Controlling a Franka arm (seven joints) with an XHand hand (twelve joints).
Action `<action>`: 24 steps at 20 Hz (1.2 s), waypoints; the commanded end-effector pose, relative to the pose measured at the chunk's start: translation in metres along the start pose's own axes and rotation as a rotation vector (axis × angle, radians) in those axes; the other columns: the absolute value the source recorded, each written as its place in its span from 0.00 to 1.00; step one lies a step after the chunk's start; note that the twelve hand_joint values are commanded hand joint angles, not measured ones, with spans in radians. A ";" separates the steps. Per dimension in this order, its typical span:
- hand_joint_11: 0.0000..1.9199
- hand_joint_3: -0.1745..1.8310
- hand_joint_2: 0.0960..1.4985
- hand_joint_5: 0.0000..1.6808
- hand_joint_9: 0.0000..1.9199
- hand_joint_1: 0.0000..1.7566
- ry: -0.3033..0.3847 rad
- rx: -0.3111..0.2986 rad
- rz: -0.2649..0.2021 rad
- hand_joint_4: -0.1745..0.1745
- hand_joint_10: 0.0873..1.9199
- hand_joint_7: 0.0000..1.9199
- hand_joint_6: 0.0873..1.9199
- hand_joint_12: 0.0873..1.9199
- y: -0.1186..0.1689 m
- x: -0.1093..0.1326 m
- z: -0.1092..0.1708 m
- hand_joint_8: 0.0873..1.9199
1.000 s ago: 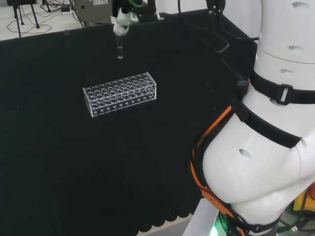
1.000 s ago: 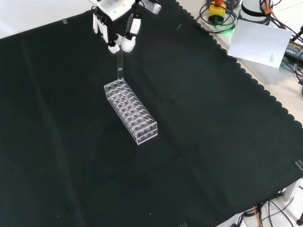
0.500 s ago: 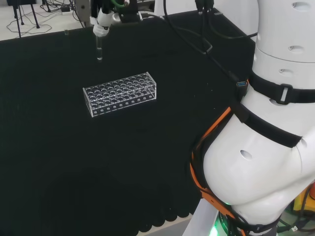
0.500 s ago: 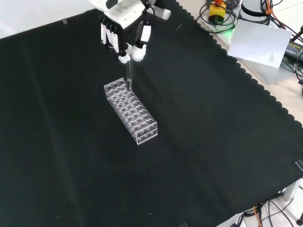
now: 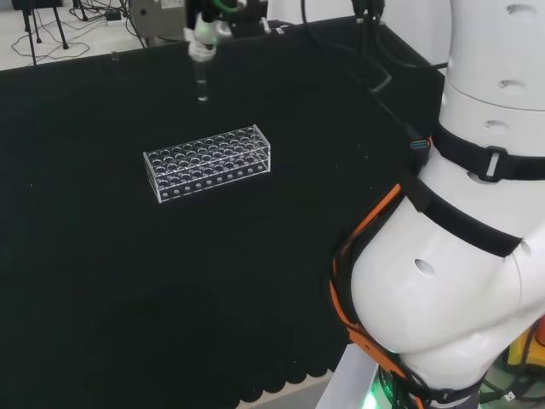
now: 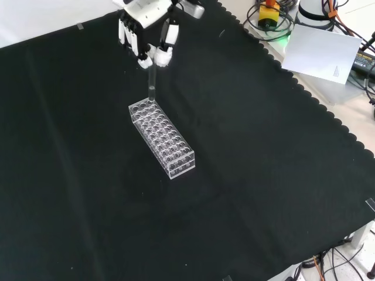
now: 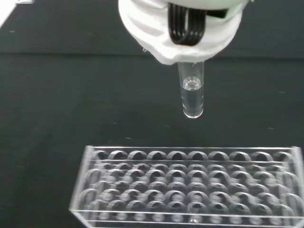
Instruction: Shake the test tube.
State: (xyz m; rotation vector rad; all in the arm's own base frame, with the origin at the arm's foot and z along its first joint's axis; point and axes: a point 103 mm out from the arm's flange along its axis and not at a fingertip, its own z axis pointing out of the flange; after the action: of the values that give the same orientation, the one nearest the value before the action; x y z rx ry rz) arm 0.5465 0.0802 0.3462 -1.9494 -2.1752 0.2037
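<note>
Up above the clear rack (image 6: 162,139) on the desk (image 6: 263,152), the hand (image 6: 147,36) pinches a test tube (image 6: 151,81) by its top, upright, clear of the rack's far end in the front view.

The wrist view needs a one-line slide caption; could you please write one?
The hand holds a clear test tube upright above an empty clear rack.

The desk (image 6: 263,175) wears a black cloth (image 6: 88,205) with a scalloped hem, spread wide and mostly bare. One clear plastic rack (image 6: 162,138) of round wells rests directly on it toward the middle (image 5: 209,160), lying slantwise in the front view.
</note>
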 end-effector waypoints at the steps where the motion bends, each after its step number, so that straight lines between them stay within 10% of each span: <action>1: 0.53 0.25 0.48 0.81 0.71 0.81 -0.042 0.004 0.122 0.00 0.18 0.89 0.15 0.58 -0.014 -0.057 -0.002 0.25; 11: 0.53 0.25 0.48 0.81 0.71 0.81 -0.089 0.006 0.234 0.00 0.18 0.89 0.15 0.58 -0.025 -0.108 -0.010 0.25; 24: 0.53 0.26 0.48 0.81 0.71 0.81 -0.049 0.004 -0.007 0.00 0.18 0.89 0.15 0.58 0.011 0.006 -0.004 0.25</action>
State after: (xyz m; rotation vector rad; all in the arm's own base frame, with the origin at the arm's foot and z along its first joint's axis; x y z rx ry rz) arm 0.5488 0.0359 0.3480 -2.0771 -2.1111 0.2984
